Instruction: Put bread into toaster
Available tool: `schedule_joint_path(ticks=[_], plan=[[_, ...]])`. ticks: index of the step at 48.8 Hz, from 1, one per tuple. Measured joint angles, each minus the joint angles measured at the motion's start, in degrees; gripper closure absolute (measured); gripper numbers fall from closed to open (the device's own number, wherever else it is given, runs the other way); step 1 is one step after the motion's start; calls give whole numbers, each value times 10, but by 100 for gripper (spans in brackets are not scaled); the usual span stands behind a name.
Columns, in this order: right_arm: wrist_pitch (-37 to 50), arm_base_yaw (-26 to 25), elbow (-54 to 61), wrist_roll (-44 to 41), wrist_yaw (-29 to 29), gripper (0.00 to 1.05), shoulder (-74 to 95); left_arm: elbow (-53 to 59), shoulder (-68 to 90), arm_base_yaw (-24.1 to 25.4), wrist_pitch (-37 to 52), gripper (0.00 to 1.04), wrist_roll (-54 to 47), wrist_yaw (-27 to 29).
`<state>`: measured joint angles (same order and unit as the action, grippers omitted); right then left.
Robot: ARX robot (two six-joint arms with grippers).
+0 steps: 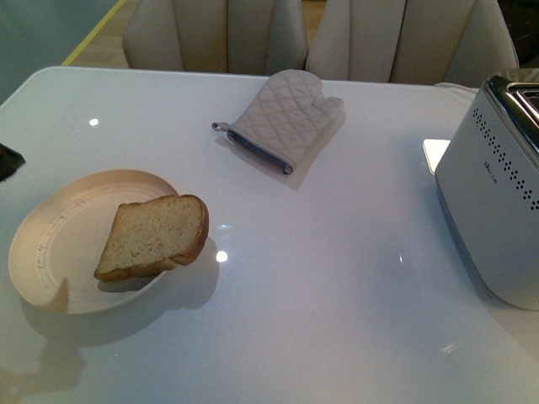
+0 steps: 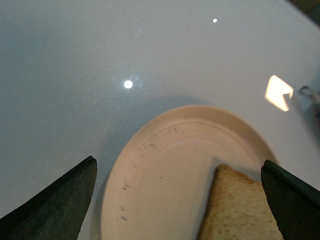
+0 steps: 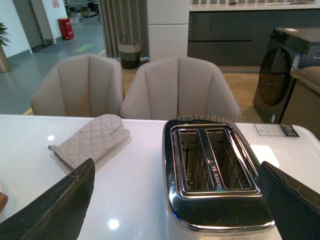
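Observation:
The bread (image 1: 154, 236), one thick light-brown slice with a golden crust, leans on the right rim of a round cream plate (image 1: 50, 252) at the table's left. The silver-white toaster (image 1: 497, 202) with dark dot rows stands at the right edge. In the left wrist view the open left gripper (image 2: 177, 200) hangs over the plate (image 2: 160, 170), the bread (image 2: 240, 210) beside its one dark finger (image 2: 292, 195). In the right wrist view the open right gripper (image 3: 175, 200) hovers above the toaster (image 3: 215, 175), whose two chrome-rimmed slots are empty. Only the left gripper's dark tip shows in the front view.
A quilted grey oven mitt (image 1: 286, 118) lies at the back middle of the white table (image 1: 337, 286), also the mitt (image 3: 90, 140) left of the toaster. Two beige chairs (image 1: 320, 34) stand behind the far edge. The left gripper's dark tip (image 1: 8, 160) pokes in at the left edge.

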<state>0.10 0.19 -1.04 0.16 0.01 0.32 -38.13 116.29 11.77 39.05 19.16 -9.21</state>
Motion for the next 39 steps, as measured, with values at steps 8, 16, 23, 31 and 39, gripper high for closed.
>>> schedule_joint_path(ticks=[8,16,23,31,39], plan=[[0,0,0,0,0,9,0,-40,92,0,4,7,-29,5],[0,0,0,0,0,9,0,-70,144,-4,4,7,-45,18],[0,0,0,0,0,9,0,-88,186,-9,4,7,-51,32],[0,0,0,0,0,9,0,-90,209,-16,4,19,-59,37],[0,0,0,0,0,9,0,-89,219,-25,4,41,-63,41]])
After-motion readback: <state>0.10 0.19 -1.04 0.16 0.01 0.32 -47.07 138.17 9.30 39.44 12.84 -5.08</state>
